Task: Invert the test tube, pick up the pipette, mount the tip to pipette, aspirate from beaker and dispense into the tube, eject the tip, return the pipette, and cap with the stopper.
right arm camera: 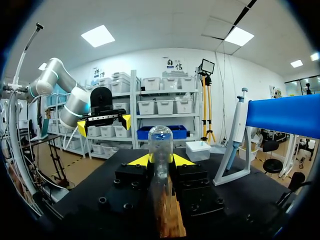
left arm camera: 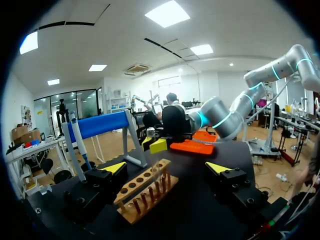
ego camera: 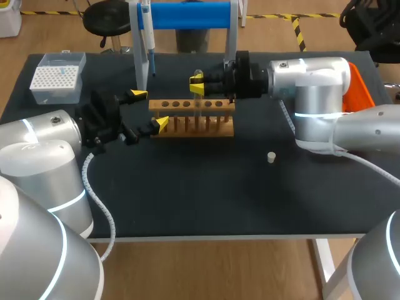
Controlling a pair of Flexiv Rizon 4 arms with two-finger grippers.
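Right wrist view: my right gripper (right arm camera: pixel 161 160) is pinched on the test tube (right arm camera: pixel 160 142), one yellow tip against each side. The tube stands upright with its rounded end uppermost, directly above the wooden rack (right arm camera: pixel 167 220).

Head view: the same tube is held over the rack's front row of pegs, about midway along its length. My left gripper (ego camera: pixel 149 109) is spread wide, its tips flanking the rack's left end. I cannot tell whether either tip touches the wood. The pipette (ego camera: pixel 148 37) hangs on the blue-barred stand (ego camera: pixel 187 15) behind the rack. The tip box (ego camera: pixel 57 76) sits near the far left corner of the black table (ego camera: pixel 187 200). The stopper (ego camera: pixel 271 157) lies alone on the table, well apart from the rack on its right side. I cannot pick out a beaker in any view.

Handling, as I judge it: the tube is clear thin glass, so it should be light, stiff, smooth and brittle. A hold on the straight cylindrical wall suits it best, because the rounded end offers the pads nothing to grip. The squeeze should be firm enough that the slick wall does not slide as the tube is turned over, and no harder, since glass cracks rather than gives. The tube should also be kept clear of the rack's edge while it is turned.
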